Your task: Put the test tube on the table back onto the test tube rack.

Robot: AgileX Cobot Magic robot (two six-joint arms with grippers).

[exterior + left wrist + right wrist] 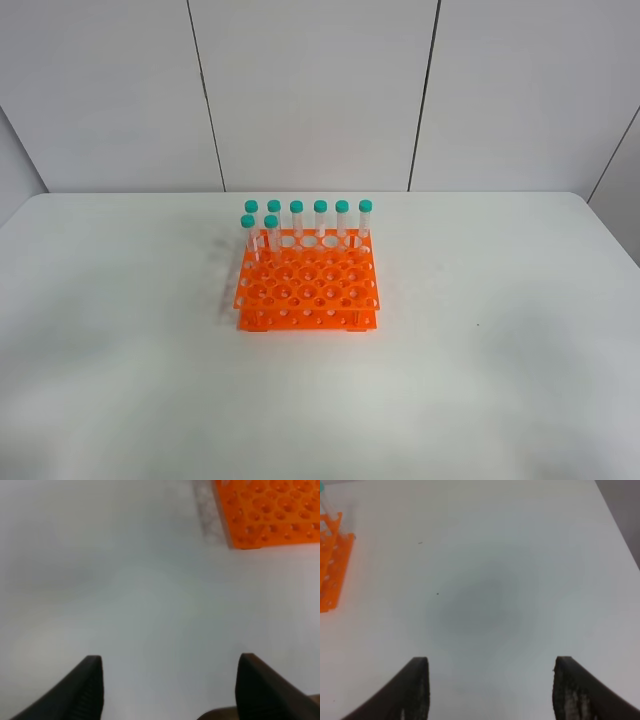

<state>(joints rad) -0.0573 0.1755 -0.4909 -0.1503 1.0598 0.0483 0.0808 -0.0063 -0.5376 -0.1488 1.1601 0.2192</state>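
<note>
White panelled wall backs the table point(120, 330), where the test tube rack point(307, 283) sits at frame centre holding eight teal-capped tubes point(320, 218) upright along its far rows. Both the left gripper point(170, 682) and right gripper point(490, 685) are spread wide, empty, above bare tabletop.

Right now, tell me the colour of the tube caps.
Teal-green caps, clearest in the exterior high view.

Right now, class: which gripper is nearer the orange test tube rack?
Left. The left gripper sees the test tube rack larger; the right gripper sees only its edge.
</note>
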